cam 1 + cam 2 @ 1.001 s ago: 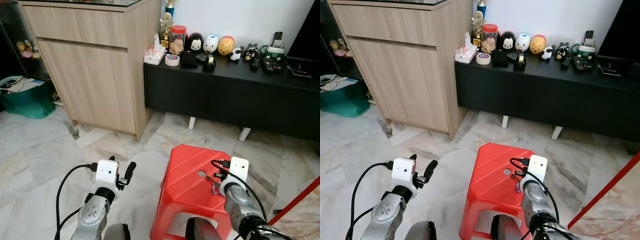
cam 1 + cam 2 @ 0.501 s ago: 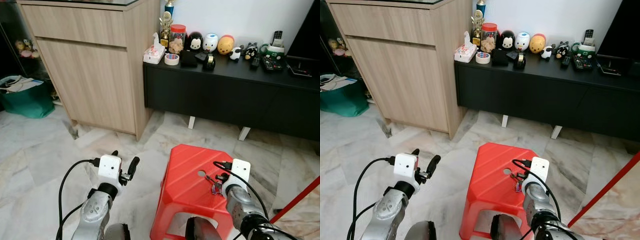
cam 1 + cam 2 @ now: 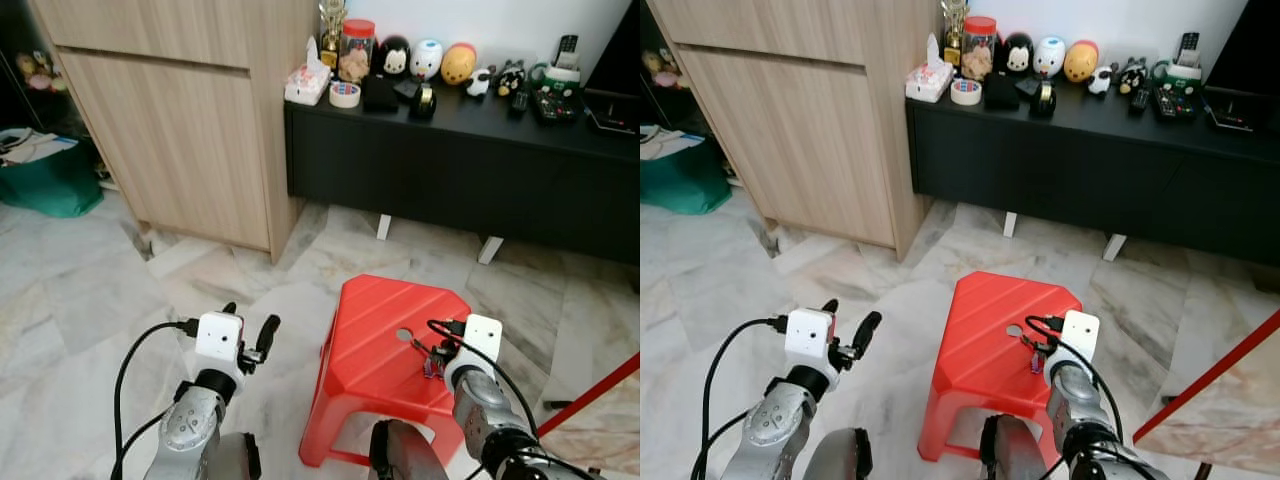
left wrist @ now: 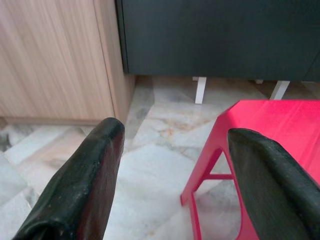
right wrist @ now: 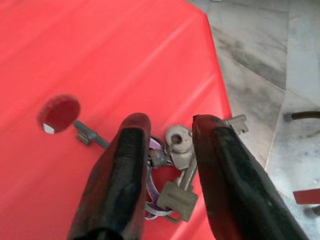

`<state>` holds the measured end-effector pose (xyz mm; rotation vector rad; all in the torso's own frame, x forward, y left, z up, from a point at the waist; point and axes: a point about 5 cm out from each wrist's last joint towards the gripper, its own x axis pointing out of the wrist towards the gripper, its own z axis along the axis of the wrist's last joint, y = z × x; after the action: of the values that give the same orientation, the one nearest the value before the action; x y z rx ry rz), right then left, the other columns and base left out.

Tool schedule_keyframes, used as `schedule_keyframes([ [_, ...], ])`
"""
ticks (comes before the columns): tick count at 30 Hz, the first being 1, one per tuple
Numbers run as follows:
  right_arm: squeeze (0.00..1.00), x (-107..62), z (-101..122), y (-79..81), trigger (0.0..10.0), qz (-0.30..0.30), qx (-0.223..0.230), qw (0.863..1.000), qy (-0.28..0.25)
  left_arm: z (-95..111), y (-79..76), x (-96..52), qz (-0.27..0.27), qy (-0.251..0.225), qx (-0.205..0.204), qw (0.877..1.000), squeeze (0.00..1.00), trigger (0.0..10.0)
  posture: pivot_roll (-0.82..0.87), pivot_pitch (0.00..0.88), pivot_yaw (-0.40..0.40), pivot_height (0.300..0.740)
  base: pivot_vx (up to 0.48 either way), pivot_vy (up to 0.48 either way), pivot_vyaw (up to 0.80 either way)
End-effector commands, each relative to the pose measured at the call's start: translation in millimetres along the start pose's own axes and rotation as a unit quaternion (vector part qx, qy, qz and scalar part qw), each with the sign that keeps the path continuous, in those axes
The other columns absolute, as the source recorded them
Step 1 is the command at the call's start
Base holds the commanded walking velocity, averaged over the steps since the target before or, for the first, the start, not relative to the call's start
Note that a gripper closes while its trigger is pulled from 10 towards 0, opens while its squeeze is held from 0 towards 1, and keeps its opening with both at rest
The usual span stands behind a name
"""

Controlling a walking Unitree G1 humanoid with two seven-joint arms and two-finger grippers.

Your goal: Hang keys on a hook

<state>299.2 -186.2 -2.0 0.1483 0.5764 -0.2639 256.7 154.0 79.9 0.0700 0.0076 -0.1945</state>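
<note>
One bunch of keys [image 5: 172, 172] is lying on the top of a red plastic stool [image 3: 375, 340], close to the stool's right edge and just beside the round hole [image 5: 59, 113] in its seat — one long key is reaching toward that hole, the others are fanned out around a purplish ring. The right gripper [image 5: 167, 150] is hovering right over the bunch, its two black fingers [image 5: 122, 175] parted a little and straddling the keys; whether the pads are touching metal is not clear, and nothing is being gripped.

The left gripper [image 4: 170, 165] is hanging out over the marble floor [image 3: 90, 290] to the left of the stool, its fingers spread wide and holding nothing.

Beyond the stool a low black cabinet [image 3: 450, 170] is standing against the wall, its top crowded with small things — round character figures, a jar with a red lid [image 3: 356, 50], a roll of tape [image 3: 345, 94], a tissue pack, remote controls. A tall wooden cupboard [image 3: 180, 120] is standing just left of it, and a green bag [image 3: 50, 185] is sitting on the floor farther left.
</note>
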Motion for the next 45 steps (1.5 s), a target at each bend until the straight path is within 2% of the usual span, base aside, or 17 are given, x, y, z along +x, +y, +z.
schedule_keyframes([
  [1, 0.62, 0.9, 4, -3.2, 10.0, -0.008, 0.003, 1.0, -0.004, 2, -2.3, -2.0, -0.002, 0.001, -0.001, 1.0, 0.0, 10.0, 0.08, 0.161, -0.084, 0.587, 0.0, 0.0, 0.0],
  [2, 0.06, 1.0, 4, -3.0, 10.0, -0.008, 0.002, 1.0, -0.004, 2, -2.3, -2.8, -0.002, 0.001, -0.001, 1.0, 0.0, 10.0, 0.08, 0.164, -0.085, 0.587, 0.0, 0.0, 0.0],
  [3, 0.0, 1.0, 4, -3.3, 10.0, -0.008, 0.001, 1.0, -0.004, 2, -2.6, -3.6, -0.002, 0.001, -0.001, 1.0, 0.0, 10.0, 0.08, 0.17, -0.088, 0.587, 0.0, 0.0, 0.0],
  [16, 0.0, 0.5, -4, -6.3, 10.0, -0.007, 0.018, 1.0, 0.025, -2, -5.6, -19.5, 0.007, 0.017, -0.005, 1.0, 0.0, 10.0, 0.09, 0.198, -0.097, 0.587, 0.0, 0.0, 0.0],
  [17, 0.0, 0.6, -3, -3.8, 0.0, 0.006, 0.03, 0.999, 0.024, -2, -5.7, -20.8, 0.008, 0.019, -0.005, 1.0, 0.0, 10.0, 0.09, 0.199, -0.097, 0.587, 0.0, 0.0, 0.0],
  [29, 0.0, 0.9, -1, 2.5, 0.0, 0.018, 0.029, 0.999, 0.023, -1, -4.9, -21.1, 0.011, 0.022, -0.003, 1.0, 0.0, 10.0, 0.09, 0.198, -0.096, 0.587, 0.0, 0.0, 0.0],
  [36, 0.0, -0.4, -7, 2.5, 0.0, 0.02, 0.027, 0.999, 0.03, -2, -3.8, -22.1, 0.015, 0.026, -0.001, 1.0, 0.0, 10.0, 0.09, 0.194, -0.098, 0.587, 0.0, 0.0, 0.0],
  [42, 0.0, -0.3, -6, 4.5, 0.0, 0.022, 0.022, 0.999, 0.027, -3, -2.6, -18.2, 0.016, 0.026, 0.001, 1.0, 0.0, 10.0, 0.09, 0.179, -0.1, 0.587, 0.0, 0.0, 0.0],
  [45, 0.0, 0.6, 2, 9.5, 0.0, 0.03, 0.022, 0.999, 0.012, -4, -0.8, -14.1, 0.019, 0.025, 0.004, 1.0, 0.0, 10.0, 0.09, 0.161, -0.101, 0.587, 0.0, 0.0, 0.0],
])
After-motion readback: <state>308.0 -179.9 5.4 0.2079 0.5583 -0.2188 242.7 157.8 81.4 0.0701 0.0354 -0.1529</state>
